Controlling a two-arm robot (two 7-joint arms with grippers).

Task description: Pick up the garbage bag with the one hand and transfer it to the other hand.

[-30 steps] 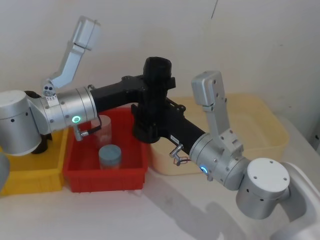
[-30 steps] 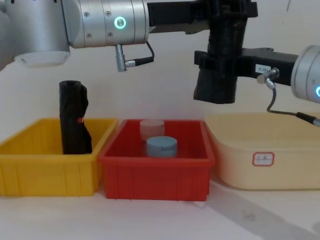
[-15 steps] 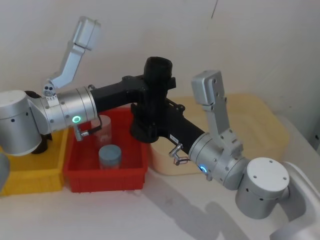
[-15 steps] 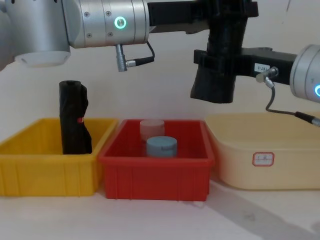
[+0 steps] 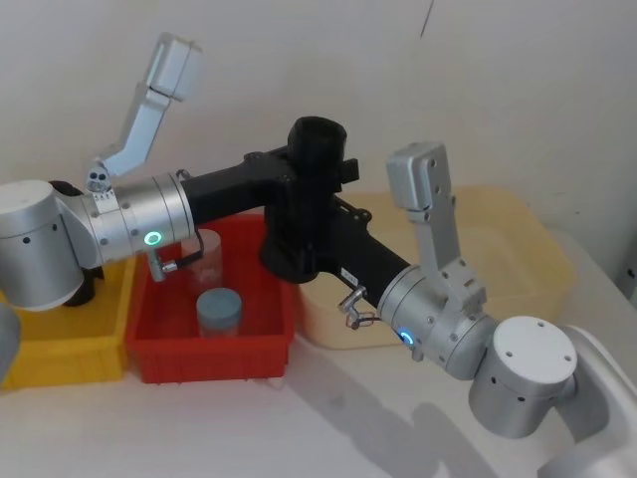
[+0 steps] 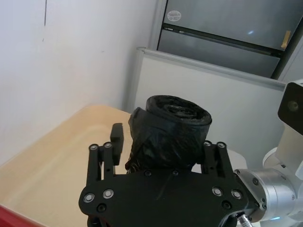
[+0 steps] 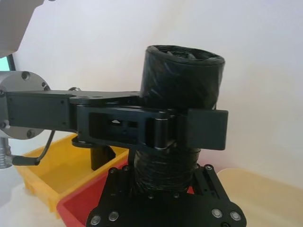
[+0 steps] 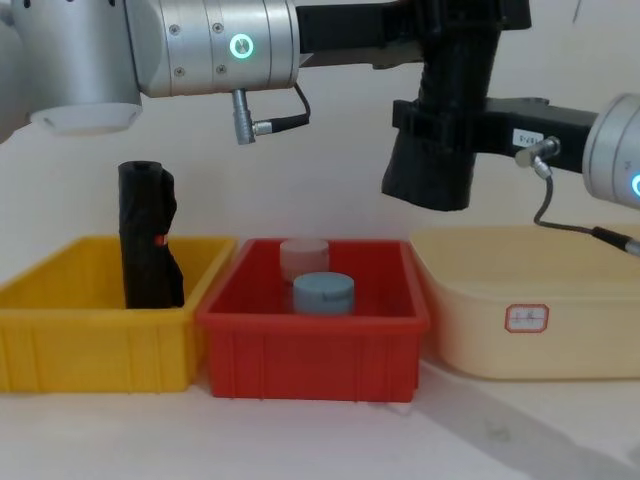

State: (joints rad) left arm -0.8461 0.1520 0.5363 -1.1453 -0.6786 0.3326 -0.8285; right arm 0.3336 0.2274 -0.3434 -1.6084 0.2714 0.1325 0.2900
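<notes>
The garbage bag [image 5: 317,149], a thick glossy black roll, hangs upright in the air above the gap between the red bin and the beige tub. My left gripper [image 5: 323,171], on the arm with the green ring light, reaches in from the left and is opening around the bag's upper part [image 8: 455,60]. My right gripper [image 5: 296,237], white-labelled and on the arm with the blue ring light, comes in from the right and is shut on the bag's lower part [image 8: 432,170]. In the right wrist view a left finger [image 7: 199,128] crosses in front of the bag [image 7: 182,80].
Three bins stand in a row below. The yellow bin [image 8: 60,340] holds a slimmer black roll [image 8: 148,235] with a red mark. In the red bin [image 8: 310,345] are a clear cup and a blue-lidded jar [image 8: 323,292]. The beige tub [image 8: 560,330] is at the right.
Both grippers and the bag between them have stayed in place. The left gripper has opened wider, while the right grip holds as before.
</notes>
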